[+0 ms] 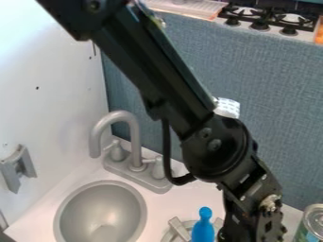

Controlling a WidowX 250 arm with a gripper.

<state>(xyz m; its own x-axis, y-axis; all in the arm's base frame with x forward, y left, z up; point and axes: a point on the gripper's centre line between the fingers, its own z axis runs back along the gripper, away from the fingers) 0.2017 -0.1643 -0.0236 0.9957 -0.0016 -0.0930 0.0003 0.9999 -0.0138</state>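
The black gripper [249, 222] hangs low at the right of the counter, at the bottom edge of the camera view, where its lower part is cut off. Just left of it stands a blue object [203, 228] with a rounded knob on top; whether the two touch, I cannot tell. Behind and beside the blue object lies a grey round item [180, 229] with a flat bar across it, partly hidden. A metal can [313, 222] with a green label stands to the right of the gripper.
A grey sink basin [101, 212] is at the lower left, with a grey faucet [133, 142] behind it. A blue-grey panel [277, 118] rises behind the counter, a white wall [50, 85] at the left. Stove burners [262, 18] lie beyond the panel.
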